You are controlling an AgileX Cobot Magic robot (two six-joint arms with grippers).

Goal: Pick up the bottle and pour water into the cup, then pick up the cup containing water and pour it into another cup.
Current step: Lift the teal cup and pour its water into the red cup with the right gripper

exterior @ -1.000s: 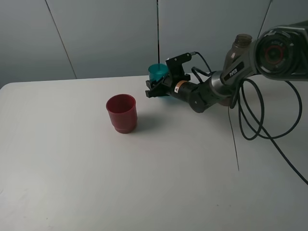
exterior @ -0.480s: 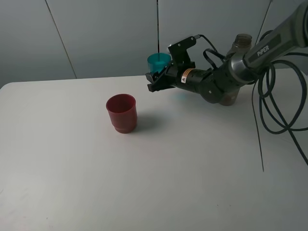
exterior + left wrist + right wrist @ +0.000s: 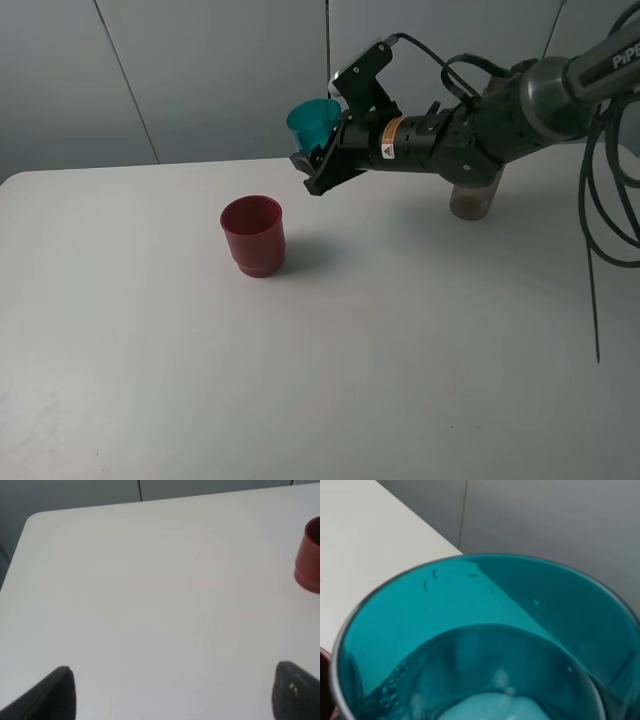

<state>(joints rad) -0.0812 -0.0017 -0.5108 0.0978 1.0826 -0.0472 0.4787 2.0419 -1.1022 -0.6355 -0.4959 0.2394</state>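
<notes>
My right gripper (image 3: 318, 158) is shut on the teal tumbler (image 3: 313, 122) and holds it in the air, tilted slightly left, above and to the right of the red cup (image 3: 253, 235). The right wrist view looks straight into the tumbler (image 3: 480, 645), and water shows inside it. The red cup stands upright on the white table (image 3: 300, 380); its side also shows in the left wrist view (image 3: 308, 563). The smoky bottle (image 3: 475, 192) stands behind the right arm, mostly hidden. My left gripper (image 3: 170, 692) is open above bare table, with only its two dark fingertips (image 3: 295, 690) showing.
A grey wall with panel seams runs behind the table's back edge. Black cables (image 3: 605, 200) hang from the right arm over the right side of the table. The table's back left corner (image 3: 35, 520) shows in the left wrist view.
My right gripper has lifted the teal tumbler off the table and carried it up and left toward the red cup, tilting it a little. The red cup and the bottle have not moved.
</notes>
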